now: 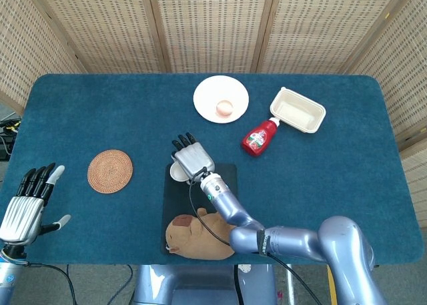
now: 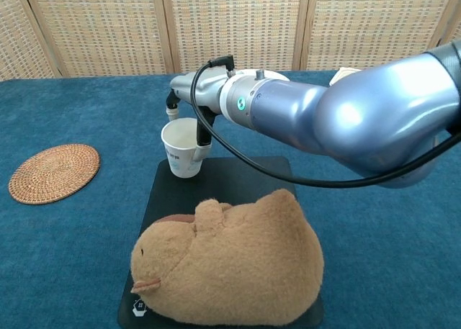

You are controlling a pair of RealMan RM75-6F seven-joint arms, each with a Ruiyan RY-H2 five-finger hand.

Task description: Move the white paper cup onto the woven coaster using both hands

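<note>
The white paper cup (image 2: 181, 149) is held upright by my right hand (image 1: 191, 159) over the far left corner of the black mat (image 1: 220, 185); from the head view most of the cup's mouth shows beside the hand. In the chest view the right hand (image 2: 196, 120) grips the cup's far rim and side. The woven coaster (image 1: 110, 171) (image 2: 54, 171) lies bare to the left, well apart from the cup. My left hand (image 1: 28, 207) hangs open over the table's near left corner, fingers spread, and does not show in the chest view.
A brown plush animal (image 1: 202, 233) lies on the near part of the black mat. A white plate with an egg-like item (image 1: 221, 99), a red ketchup bottle (image 1: 259, 137) and a white tray (image 1: 297, 110) sit at the back right of the blue table (image 1: 80, 111).
</note>
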